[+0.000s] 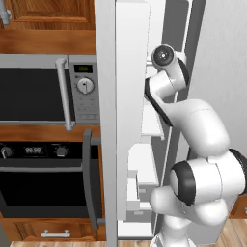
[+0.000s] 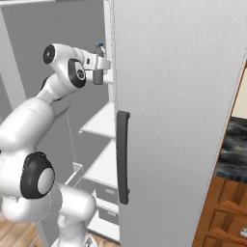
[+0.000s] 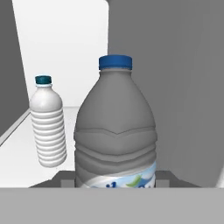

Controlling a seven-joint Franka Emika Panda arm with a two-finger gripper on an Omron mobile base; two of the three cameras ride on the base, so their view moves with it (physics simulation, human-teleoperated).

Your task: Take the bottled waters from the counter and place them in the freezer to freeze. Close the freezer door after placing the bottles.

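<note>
My gripper (image 3: 114, 180) is shut on a bottled water (image 3: 116, 131) with a blue cap, held upright close to the camera, a finger on each side of its middle. A second bottled water (image 3: 49, 127), whitish and ribbed, stands on the white shelf (image 3: 26, 153) to its left. From the right base view, the gripper (image 2: 100, 72) reaches into the freezer (image 2: 103, 123) at upper-shelf height, the held bottle's cap (image 2: 101, 48) just above it. The freezer door (image 1: 107, 125) stands open left of the arm, white bins (image 1: 132, 159) on its inner side. The counter (image 2: 235, 149) lies at the far right.
A silver microwave (image 1: 43, 87) and a black wall oven (image 1: 43, 183) sit left of the open door. The closed grey fridge door (image 2: 183, 120) with its dark handle (image 2: 123, 157) stands close on the arm's right. White shelves (image 1: 152, 123) and drawers (image 2: 103, 190) lie below the hand.
</note>
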